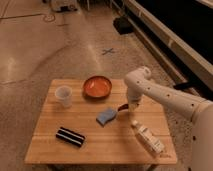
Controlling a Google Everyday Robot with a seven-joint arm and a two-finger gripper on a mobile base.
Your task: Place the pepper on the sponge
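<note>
The small dark red pepper (pixel 121 107) hangs just above the wooden table (pixel 50 150), and my gripper (pixel 129 105) is shut on it at the end of the white arm. The light blue sponge (pixel 106 117) lies on the table a little left of and below the pepper, close to it but apart. The arm reaches in from the right side of the camera view.
An orange bowl (pixel 97 86) sits at the back of the table, with a clear plastic cup (pixel 63 96) to its left. A black block with white stripes (pixel 70 136) lies front left. A white bottle (pixel 148 138) lies front right, below the arm.
</note>
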